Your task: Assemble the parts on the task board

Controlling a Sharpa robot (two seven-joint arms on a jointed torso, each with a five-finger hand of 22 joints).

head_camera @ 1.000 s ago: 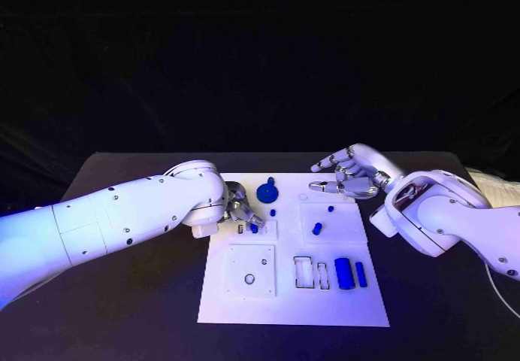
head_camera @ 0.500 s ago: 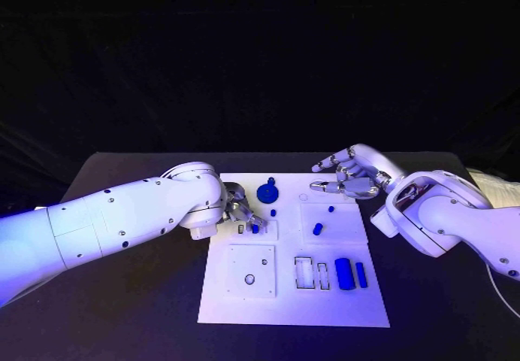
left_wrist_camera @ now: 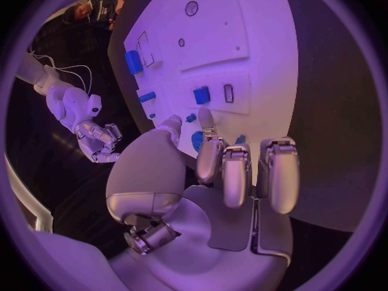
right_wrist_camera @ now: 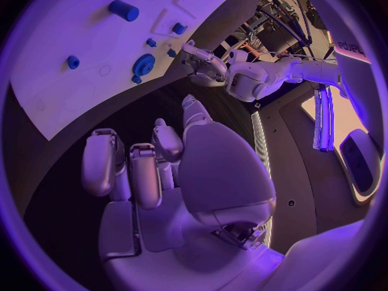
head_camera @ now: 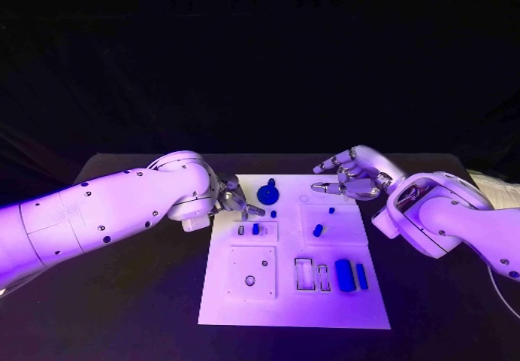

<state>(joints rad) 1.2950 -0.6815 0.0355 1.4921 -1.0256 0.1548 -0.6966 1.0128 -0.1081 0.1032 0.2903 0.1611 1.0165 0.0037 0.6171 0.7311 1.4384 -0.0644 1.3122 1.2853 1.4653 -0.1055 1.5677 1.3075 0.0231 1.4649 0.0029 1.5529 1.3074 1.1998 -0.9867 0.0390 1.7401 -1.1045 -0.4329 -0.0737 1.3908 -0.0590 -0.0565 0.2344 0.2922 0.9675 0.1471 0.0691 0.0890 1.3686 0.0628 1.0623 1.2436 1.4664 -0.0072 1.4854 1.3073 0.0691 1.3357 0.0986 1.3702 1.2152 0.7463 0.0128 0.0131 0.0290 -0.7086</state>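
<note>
The white task board (head_camera: 284,301) lies mid-table. A small blue piece (head_camera: 255,228) stands in its upper-left plate, also seen as a blue square piece (left_wrist_camera: 201,95). My left hand (head_camera: 230,201) hovers just off the board's upper-left edge, fingers (left_wrist_camera: 236,171) apart and holding nothing. A blue disk (head_camera: 267,195) lies beside it, near the board's far edge. A blue peg (head_camera: 318,230) sits in the upper-right plate. A large blue block (head_camera: 343,274) and a thin blue bar (head_camera: 361,274) lie at the lower right. My right hand (head_camera: 349,180) hangs empty over the board's far right corner.
Two empty slots (head_camera: 312,274) sit left of the large block. A plate with a round hole (head_camera: 250,280) takes the board's lower left. A tiny blue piece (head_camera: 273,213) lies below the disk. Black table (head_camera: 119,301) surrounds the board.
My left hand has drawn back slightly from the small blue piece, up and to the left. The piece stays standing. The right hand has barely moved.
</note>
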